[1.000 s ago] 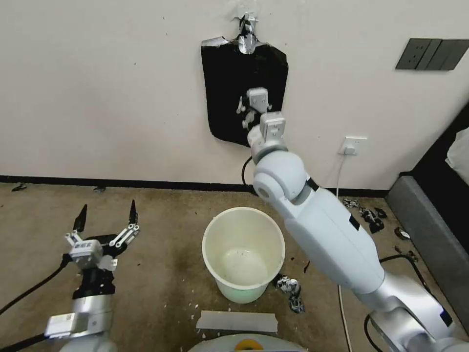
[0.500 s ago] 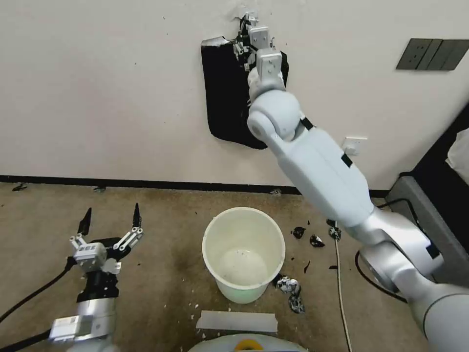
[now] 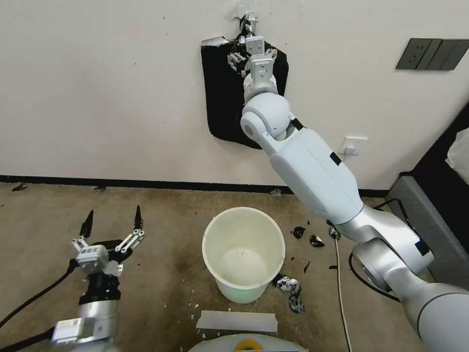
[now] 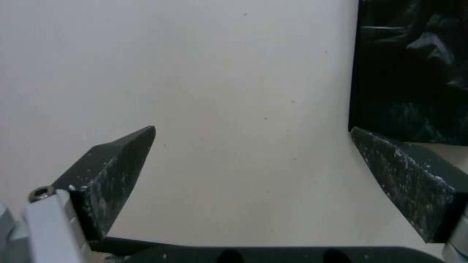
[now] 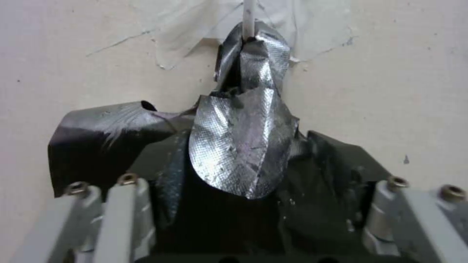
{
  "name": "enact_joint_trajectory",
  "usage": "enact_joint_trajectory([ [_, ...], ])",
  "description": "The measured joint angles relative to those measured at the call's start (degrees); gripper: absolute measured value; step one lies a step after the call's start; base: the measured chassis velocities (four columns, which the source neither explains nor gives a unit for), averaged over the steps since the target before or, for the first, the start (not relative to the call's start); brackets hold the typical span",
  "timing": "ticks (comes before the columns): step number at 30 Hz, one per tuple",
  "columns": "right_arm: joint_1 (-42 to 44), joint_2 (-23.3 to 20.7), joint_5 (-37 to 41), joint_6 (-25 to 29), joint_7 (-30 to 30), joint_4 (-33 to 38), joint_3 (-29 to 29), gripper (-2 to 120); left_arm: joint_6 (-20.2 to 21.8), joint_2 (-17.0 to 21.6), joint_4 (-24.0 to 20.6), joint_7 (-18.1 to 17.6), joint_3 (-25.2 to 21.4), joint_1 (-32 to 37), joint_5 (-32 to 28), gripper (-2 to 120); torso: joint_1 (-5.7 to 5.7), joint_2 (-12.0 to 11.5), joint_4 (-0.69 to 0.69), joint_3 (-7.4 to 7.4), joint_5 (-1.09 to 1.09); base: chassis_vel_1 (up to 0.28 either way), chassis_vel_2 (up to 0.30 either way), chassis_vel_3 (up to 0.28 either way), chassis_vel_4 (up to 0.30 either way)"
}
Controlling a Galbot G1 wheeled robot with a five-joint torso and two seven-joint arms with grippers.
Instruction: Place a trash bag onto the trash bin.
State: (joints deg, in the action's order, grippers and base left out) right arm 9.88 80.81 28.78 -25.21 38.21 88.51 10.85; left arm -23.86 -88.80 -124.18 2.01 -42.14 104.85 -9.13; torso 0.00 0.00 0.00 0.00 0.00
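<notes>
The right gripper (image 3: pixel 245 53) reaches high on the wall (image 3: pixel 122 88), its arm stretched up from the right so the spread fingers bracket the top of the black bundle (image 3: pixel 222 98) hanging there. The right wrist view shows why the gripper sits at this spot: the bundle's knotted top (image 5: pixel 244 142), silvery and crinkled, is gathered under a hook (image 5: pixel 248 18) and tape, and the fingers stand open on either side just below it, pinching nothing. This looks like the approach to pulling a trash bag free, judged by the open fingers aimed at the hanging point. The bundle lies flat against the wall, well above the floor (image 3: pixel 146 254).

The trash bin (image 3: pixel 243 252), a white bucket, stands upright and unlined on the floor below the bundle, mouth open and ready to be sheathed. Small black scraps (image 3: pixel 305 234) lie on the floor to its right, and a strip of tape (image 3: pixel 237 321) lies in front of it.

The left gripper (image 3: pixel 112 222) waits low on the left, well apart from the bin, fingers spread and pointing up toward the wall, holding nothing.
</notes>
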Motion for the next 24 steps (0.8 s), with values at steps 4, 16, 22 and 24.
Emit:
enact_joint_trajectory([
  [4, -0.1, 0.4, -0.1, 0.1, 0.0, -0.6, 0.0, 48, -0.2, -0.2, 0.2, 0.0, 0.2, 0.1, 0.0, 100, 0.00, 0.0, 0.00, 0.00, 0.00, 0.000, 0.000, 0.000, 0.000],
  [16, 0.2, 0.3, -0.3, 0.3, 0.0, -0.3, 0.2, 5, -0.6, -0.3, 0.5, 0.0, 0.2, 0.2, 0.1, 100, 0.00, 0.0, 0.00, 0.00, 0.00, 0.000, 0.000, 0.000, 0.000],
  [22, 0.5, 0.1, -0.4, 0.3, 0.2, 0.4, 0.2, 0, -0.6, -0.5, 0.5, 0.0, 0.5, 0.3, 0.4, 100, 0.00, 0.0, 0.00, 0.00, 0.01, 0.000, 0.000, 0.000, 0.000],
  [24, 0.8, -0.1, -0.5, 0.3, 0.4, 0.8, 0.2, 0, -0.6, -0.5, 0.5, 0.0, 0.5, 0.3, 0.5, 100, 0.00, 0.0, 0.00, 0.00, 0.00, 0.000, 0.000, 0.000, 0.000],
])
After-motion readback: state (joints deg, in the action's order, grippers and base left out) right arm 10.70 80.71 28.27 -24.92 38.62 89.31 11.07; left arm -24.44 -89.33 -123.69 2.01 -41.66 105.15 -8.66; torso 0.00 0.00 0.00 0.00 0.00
